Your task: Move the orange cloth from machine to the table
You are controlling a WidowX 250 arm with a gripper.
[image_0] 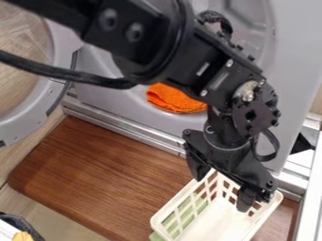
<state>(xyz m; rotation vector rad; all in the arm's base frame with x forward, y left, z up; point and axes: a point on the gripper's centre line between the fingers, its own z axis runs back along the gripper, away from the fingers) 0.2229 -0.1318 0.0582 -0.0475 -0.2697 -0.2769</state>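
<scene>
One orange cloth (175,99), bunched up in the opening of the grey machine (104,100), just past the back edge of the table (104,174). Gripper (222,183) is spread wide with nothing in it, over the white basket (220,226) near the table's right edge. Looks light and floppy, so squeezing shouldn't hurt it. I'd pinch the thick folded middle; grab a corner and it'll probably trail over the lip

The orange cloth (174,99), textured and loosely folded, lies partly hidden at the lower lip of the round opening in the grey machine (295,52), beside the brown wood-grained tabletop (104,174).
</scene>
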